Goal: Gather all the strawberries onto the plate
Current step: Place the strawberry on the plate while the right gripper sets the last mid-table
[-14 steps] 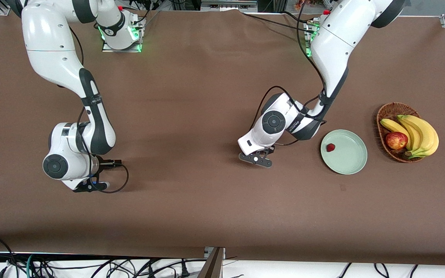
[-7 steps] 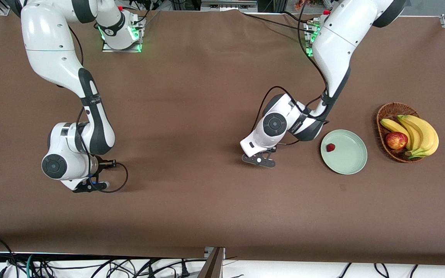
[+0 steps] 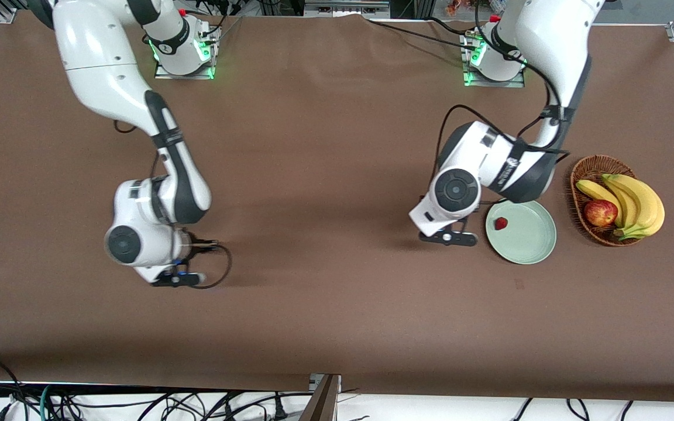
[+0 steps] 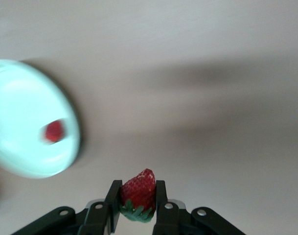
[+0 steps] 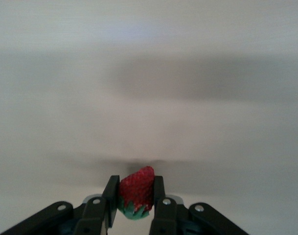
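Brown cloth covers the whole table [image 3: 325,327], bare along the edge nearest the front camera. Working up from there, the right gripper [image 3: 176,279] hangs over open cloth at the right arm's end, and its wrist view shows the jaws pinching a strawberry [image 5: 137,192] by its sides, leafy cap toward the palm and tip outward. Slightly higher in the front view, the left gripper [image 3: 448,237] hovers over the cloth just off the nine o'clock rim of the plate [image 3: 530,242]; its jaws are likewise clamped on a second strawberry [image 4: 138,193], cap inward, tip out. A third strawberry [image 3: 501,223] already lies in the plate, near its nine o'clock edge. At about three o'clock from the plate sits a wicker basket [image 3: 583,169] with bananas [image 3: 635,202] and an apple [image 3: 600,212]. The step in hand looks like carrying both berries to the plate. To do it well, I would bring the left gripper fully over the plate's bare middle, clear of the rim and the resting berry, lower it close, then release so the fruit does not roll out; the right arm has much farther to travel and should arrive after the left withdraws, to avoid crowding.
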